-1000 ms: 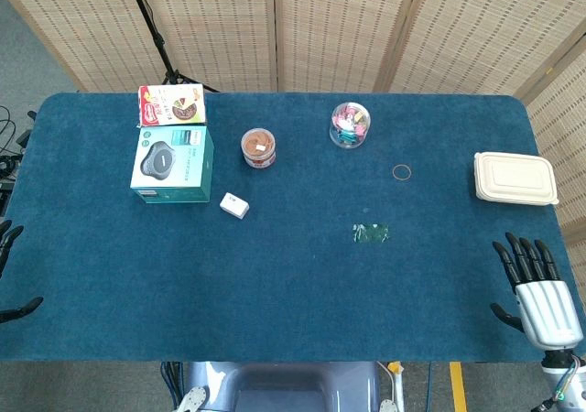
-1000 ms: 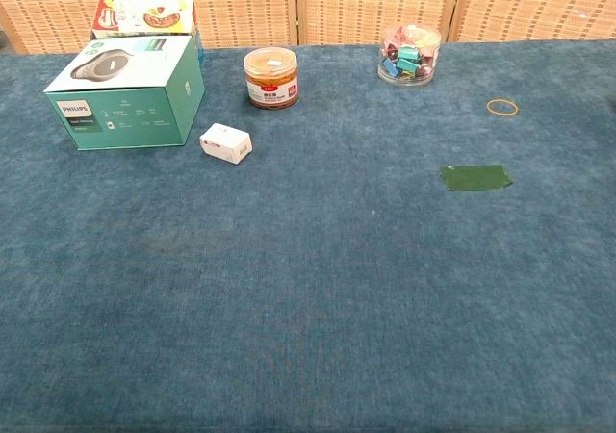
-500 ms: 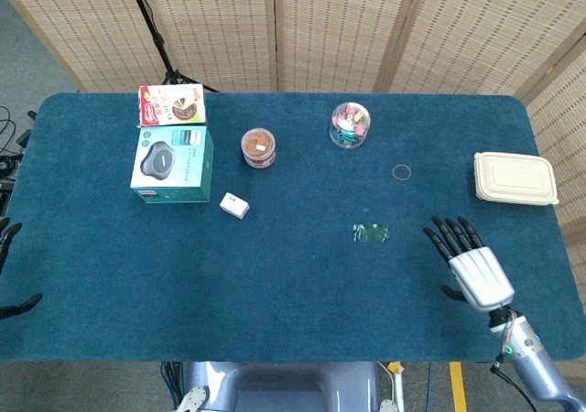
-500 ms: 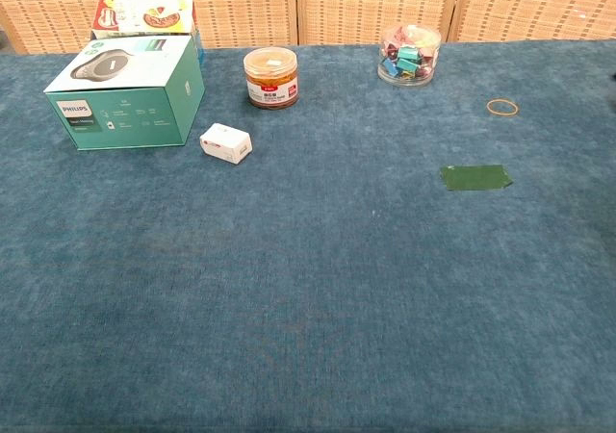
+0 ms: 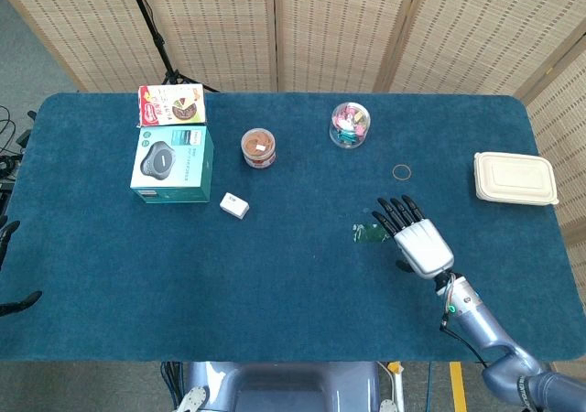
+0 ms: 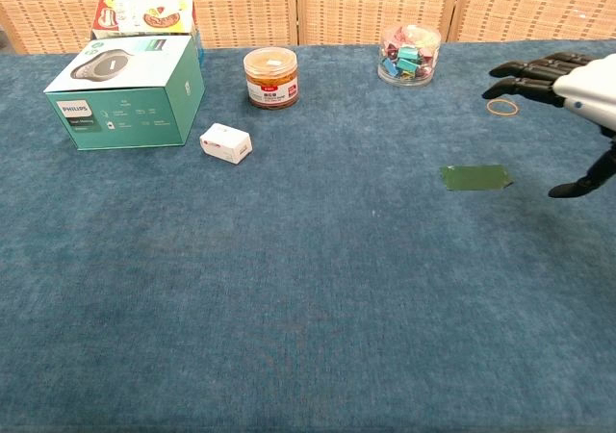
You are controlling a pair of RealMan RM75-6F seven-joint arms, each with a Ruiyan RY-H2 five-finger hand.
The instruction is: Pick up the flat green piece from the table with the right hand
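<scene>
The flat green piece (image 5: 370,234) (image 6: 474,177) lies on the blue table right of centre. My right hand (image 5: 417,239) (image 6: 568,91) hovers above the table just to the piece's right, palm down, fingers spread and stretched out, holding nothing. In the chest view its fingertips (image 6: 510,71) are above and to the right of the piece, the thumb hanging lower at the right edge. My left hand (image 5: 7,270) shows only as dark fingers at the head view's left edge, apart and empty.
A rubber band (image 5: 401,171) lies behind the piece, and a jar of clips (image 5: 350,124) further back. A beige lidded container (image 5: 515,178) sits far right. A small white box (image 5: 234,205), a brown jar (image 5: 258,147) and two cartons (image 5: 171,163) stand left.
My right hand has swept from the table's right front corner leftward and inward to just beside the green piece, entering the chest view. The piece and left hand have not moved.
</scene>
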